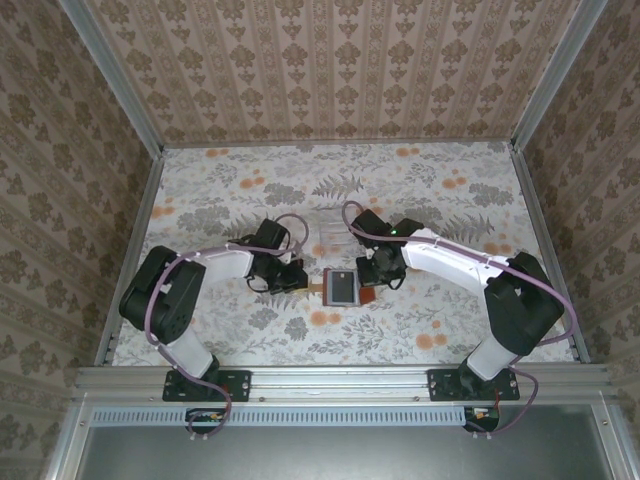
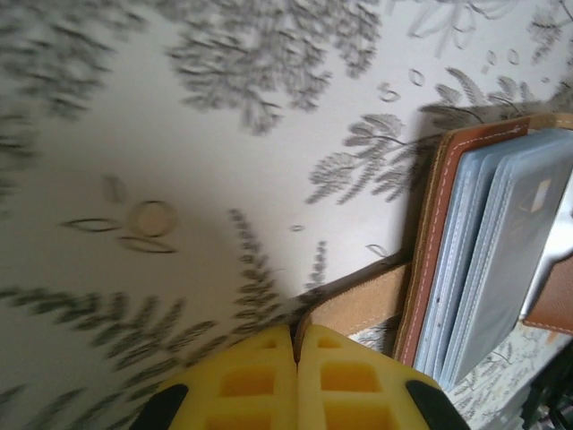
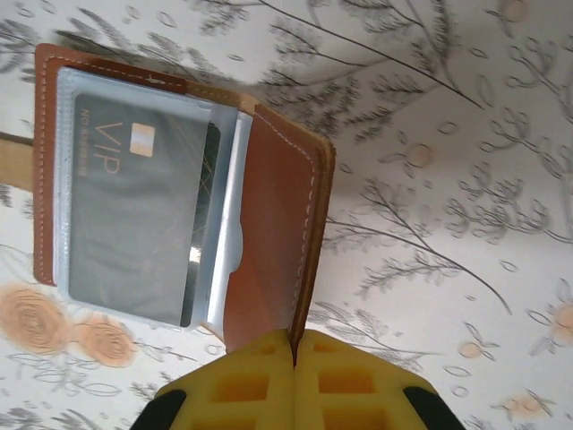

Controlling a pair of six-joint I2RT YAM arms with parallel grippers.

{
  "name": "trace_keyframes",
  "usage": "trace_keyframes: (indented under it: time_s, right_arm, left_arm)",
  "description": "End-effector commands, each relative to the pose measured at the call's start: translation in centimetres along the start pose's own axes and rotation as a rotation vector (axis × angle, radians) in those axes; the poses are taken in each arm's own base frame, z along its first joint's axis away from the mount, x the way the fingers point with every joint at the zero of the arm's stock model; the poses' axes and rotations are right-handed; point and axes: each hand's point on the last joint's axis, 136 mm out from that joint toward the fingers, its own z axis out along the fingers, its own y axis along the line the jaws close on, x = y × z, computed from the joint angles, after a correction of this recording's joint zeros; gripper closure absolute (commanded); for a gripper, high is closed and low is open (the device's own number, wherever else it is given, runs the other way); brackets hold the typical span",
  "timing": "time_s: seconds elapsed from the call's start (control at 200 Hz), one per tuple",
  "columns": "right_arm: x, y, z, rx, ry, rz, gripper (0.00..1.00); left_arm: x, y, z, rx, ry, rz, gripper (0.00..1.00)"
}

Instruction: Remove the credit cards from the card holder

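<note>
Notably flat, stitched brown-leather card holder (image 3: 269, 224)

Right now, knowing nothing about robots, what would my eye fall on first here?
First, the brown leather card holder lying open in the middle of the flowery table. The left hand and the right hand, both with bright yellow pads, each pinch one end of it. Inside, behind a clear sleeve, a dark grey VIP card faces up.
</note>
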Motion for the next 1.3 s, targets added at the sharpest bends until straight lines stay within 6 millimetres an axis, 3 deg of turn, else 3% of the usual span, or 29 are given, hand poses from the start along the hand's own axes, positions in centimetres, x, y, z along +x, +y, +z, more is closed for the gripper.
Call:
trace_keyframes:
  time_s: [0.0,0.135,0.29,0.48,0.61,0.705,0.78,1.01,1.295]
  right_arm:
    - [-0.7,1.5,-0.2,-0.1,-0.039,0.008,0.99]
    - [-0.9,1.5,0.5,-0.111,-0.044,0.013,0.99]
    - [-0.8,0.8,1.2,-0.082,-0.045,0.01,0.91]
    - [-0.6,0.0,1.1,-0.043,-0.051,-0.002,0.81]
    - [-0.3,-0.3,1.4,-0.028,-0.038,-0.012,0.8]
    - [-0.1,-0.6,1.7,-0.01,-0.033,-0.014,0.78]
    - [-0.1,-1.0,1.8,0.01,-0.035,-0.01,0.73]
    - [0.1,-3.0,2.2,0.116,-0.031,-0.022,0.47]
    - [0.7,-5.0,3.5,0.228,0.0,-0.037,0.32]
  left_arm:
    - [0.1,2.0,-1.6,-0.106,-0.003,0.007,0.95]
    - [-0.3,3.2,-2.4,-0.167,-0.014,-0.005,0.92]
    - [-1.4,3.2,-4.0,-0.213,-0.067,-0.004,0.76]
    - [-2.5,0.4,-7.4,-0.2,-0.175,0.019,0.7]
    - [-2.7,-2.5,-8.4,-0.169,-0.204,0.053,0.71]
    - [-2.7,-5.0,-7.4,-0.143,-0.189,0.088,0.71]
    - [-2.6,-5.8,-5.9,-0.147,-0.157,0.091,0.71]
    - [-2.5,-4.8,-1.8,-0.143,-0.119,0.052,0.73]
    - [-1.8,-3.6,1.5,-0.086,-0.071,-0.015,0.8]
